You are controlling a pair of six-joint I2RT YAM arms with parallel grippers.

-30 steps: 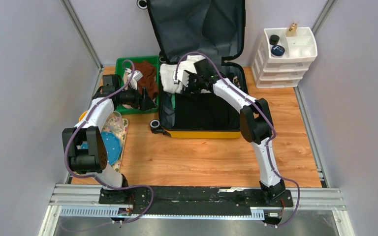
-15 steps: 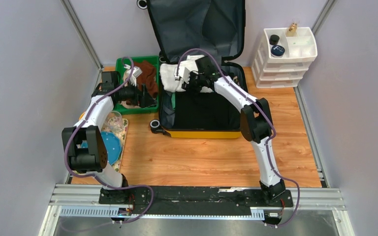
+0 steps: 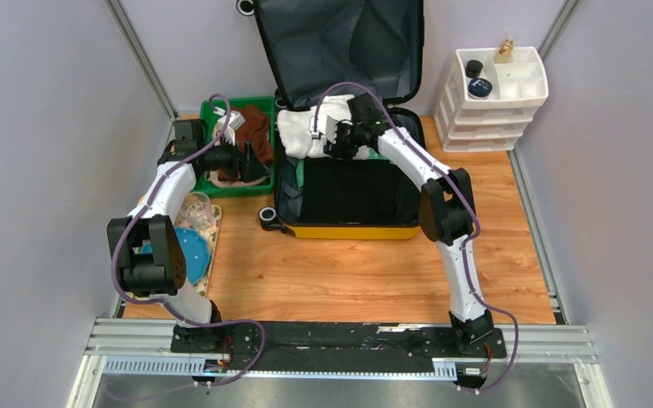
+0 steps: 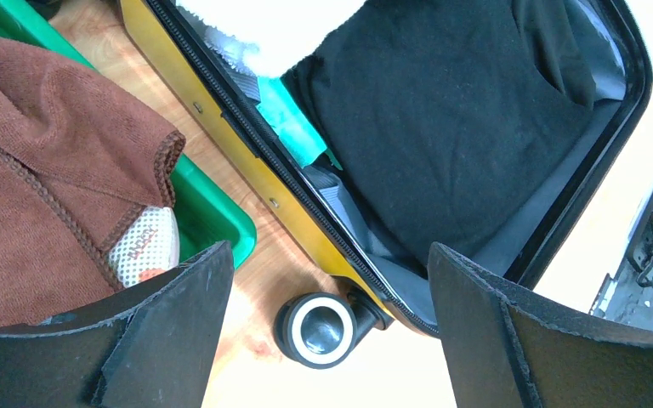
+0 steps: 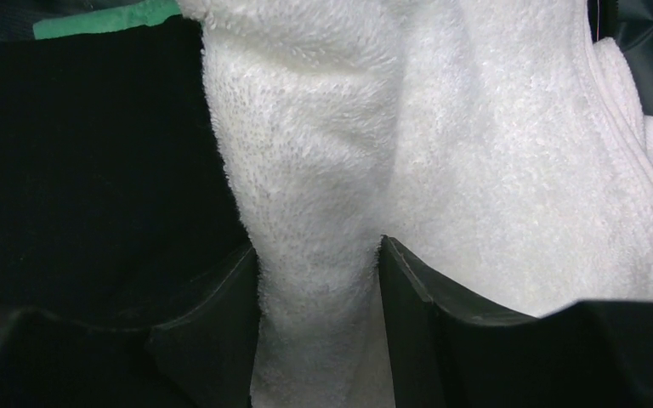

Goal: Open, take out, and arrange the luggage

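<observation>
The luggage (image 3: 349, 231), a yellow hard-shell suitcase, lies open with its dark lid (image 3: 340, 42) propped against the back wall. A black garment (image 3: 353, 187) fills its base, and a white towel (image 3: 298, 132) is bunched at the far left corner. My right gripper (image 3: 336, 140) is closing on a fold of that white towel (image 5: 476, 153), which fills the gap between the fingers (image 5: 319, 255). My left gripper (image 3: 255, 170) hovers open and empty (image 4: 327, 280) between the green tray (image 4: 212, 212) and the suitcase's yellow side (image 4: 221, 110), above a black wheel (image 4: 321, 329).
A brown towel (image 3: 255, 136) and a small white item lie in the green tray (image 3: 212, 106) left of the suitcase. A white drawer unit (image 3: 493, 102) with small items on top stands at the back right. A blue plate (image 3: 191, 255) and clutter lie near the left wall.
The right gripper is closing on the white towel's fold and has drawn slightly up and to the right. The left arm has shifted a little toward the tray, still open.
</observation>
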